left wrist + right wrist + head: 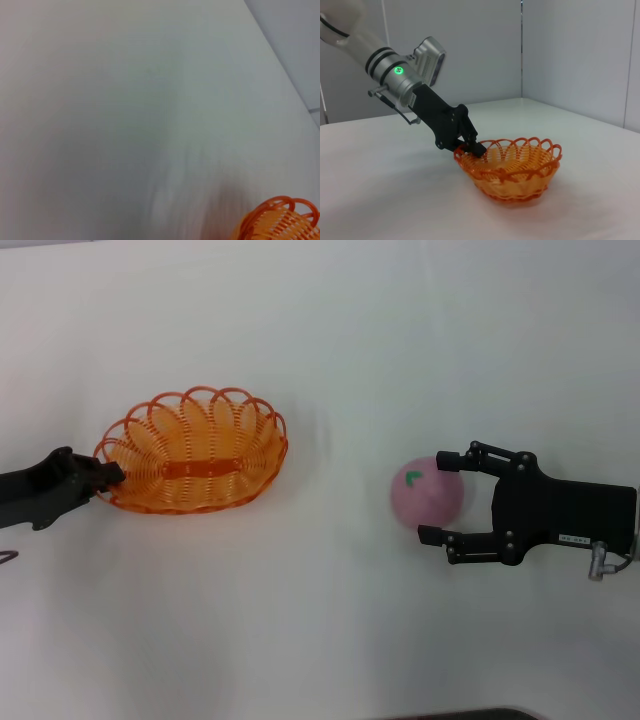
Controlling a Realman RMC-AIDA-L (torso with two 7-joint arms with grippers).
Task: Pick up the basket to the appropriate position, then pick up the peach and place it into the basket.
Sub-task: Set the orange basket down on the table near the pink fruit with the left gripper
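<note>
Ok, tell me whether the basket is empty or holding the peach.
Empty. The basket shows only bare orange wire inside; the peach sits on the table, apart from it.

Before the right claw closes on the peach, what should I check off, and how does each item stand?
1. Right claw open around the peach, a finger on each side: not yet.
2. Peach resting on the table, not lifted: ok.
3. Left claw shut on the basket rim: ok.
4. Basket upright and empty: ok.
5. Basket resting on the table or raised: cannot tell.
6. Path between peach and basket unobstructed: ok.
</note>
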